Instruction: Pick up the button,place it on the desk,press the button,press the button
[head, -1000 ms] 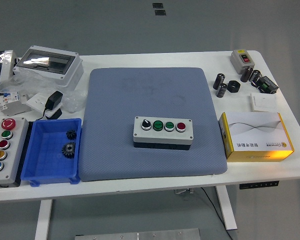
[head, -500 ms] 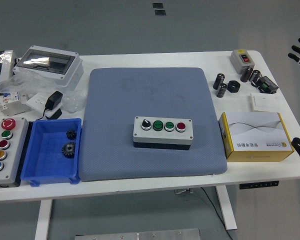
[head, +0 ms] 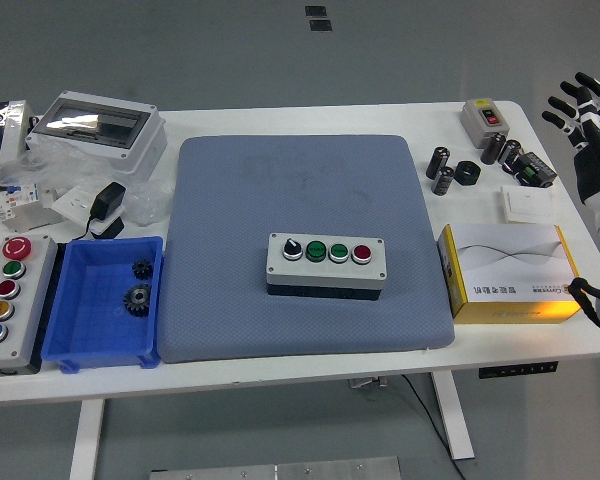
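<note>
A grey button box (head: 326,262) with a black knob, two green buttons and a red button lies on the blue-grey mat (head: 302,240) at the table's middle. My right hand (head: 586,118) comes in at the right edge, raised beside the table's far right corner, fingers spread and empty. It is well to the right of the button box. My left arm is out of view.
A yellow and white carton (head: 512,273) lies right of the mat. A small switch box (head: 484,117), black cylinders (head: 443,170) and a white card (head: 527,205) are at the back right. A blue bin (head: 106,300) with gears, a larger button box (head: 7,300) and a clear-lidded enclosure (head: 98,129) are on the left.
My right hand has come into view at the right edge and moved further in, fingers spread. Nothing on the table has moved.
</note>
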